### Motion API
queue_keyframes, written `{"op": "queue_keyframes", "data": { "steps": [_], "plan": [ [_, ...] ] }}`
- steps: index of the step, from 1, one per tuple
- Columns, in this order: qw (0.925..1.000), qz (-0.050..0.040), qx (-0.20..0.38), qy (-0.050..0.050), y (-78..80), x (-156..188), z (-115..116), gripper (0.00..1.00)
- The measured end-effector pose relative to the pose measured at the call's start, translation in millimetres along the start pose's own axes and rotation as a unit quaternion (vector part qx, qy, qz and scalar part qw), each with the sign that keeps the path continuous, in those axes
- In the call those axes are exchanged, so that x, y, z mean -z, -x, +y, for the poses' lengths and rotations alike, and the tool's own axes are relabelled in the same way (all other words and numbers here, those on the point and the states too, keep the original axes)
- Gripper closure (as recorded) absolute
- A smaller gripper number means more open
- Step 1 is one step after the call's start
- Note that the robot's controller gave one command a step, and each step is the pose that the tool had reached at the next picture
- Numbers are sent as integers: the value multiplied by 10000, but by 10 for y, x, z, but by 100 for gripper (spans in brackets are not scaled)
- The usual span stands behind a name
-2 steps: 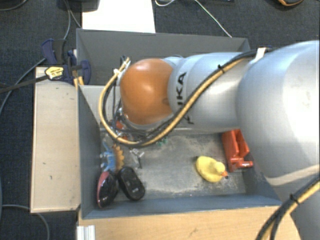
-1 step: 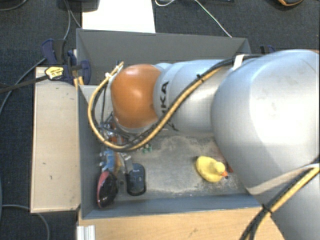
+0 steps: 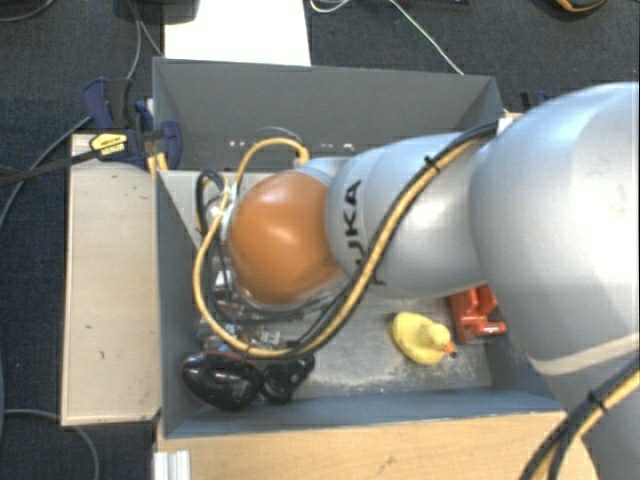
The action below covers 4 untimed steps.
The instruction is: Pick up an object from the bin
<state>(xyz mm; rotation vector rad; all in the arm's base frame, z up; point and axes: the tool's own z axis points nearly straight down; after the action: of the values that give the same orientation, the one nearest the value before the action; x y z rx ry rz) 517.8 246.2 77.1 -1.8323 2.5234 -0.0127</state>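
Grey metal bin (image 3: 330,108) seen from above; silver KUKA arm (image 3: 520,228) comes in from the right and bends down over the bin's left half; round orange cover (image 3: 280,238) on its wrist; yellow-and-black cable (image 3: 400,213) runs along the arm and loops round the cover; gripper (image 3: 245,330) sits under the cover, low over the bin floor near the left wall, mostly hidden by the cover and the cable loops; cannot tell whether the claw is apart or together. Black glossy rounded plastic thing (image 3: 232,380), two-lobed, maybe sunglasses, lies in the near-left corner against the front wall; it is just below the gripper in the view and the nearest thing to it; whether the two touch cannot be told. Small yellow rubber duck (image 3: 420,338) lies on the floor toward the near-right, well apart from the gripper; red-orange blocky plastic piece (image 3: 472,313) just beside the duck on its right, partly hidden under the arm.
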Motion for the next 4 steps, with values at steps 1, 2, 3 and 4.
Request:
{"op": "queue_keyframes", "data": {
  "steps": [1,2,3,4],
  "plan": [
    [9989,-8,462,-23,-29,5,56,100],
    [9982,-15,592,-35,-31,30,60,100],
    [9991,-6,413,-21,-33,69,48,100],
    [9999,4,115,-16,-42,89,49,100]
  ]
}}
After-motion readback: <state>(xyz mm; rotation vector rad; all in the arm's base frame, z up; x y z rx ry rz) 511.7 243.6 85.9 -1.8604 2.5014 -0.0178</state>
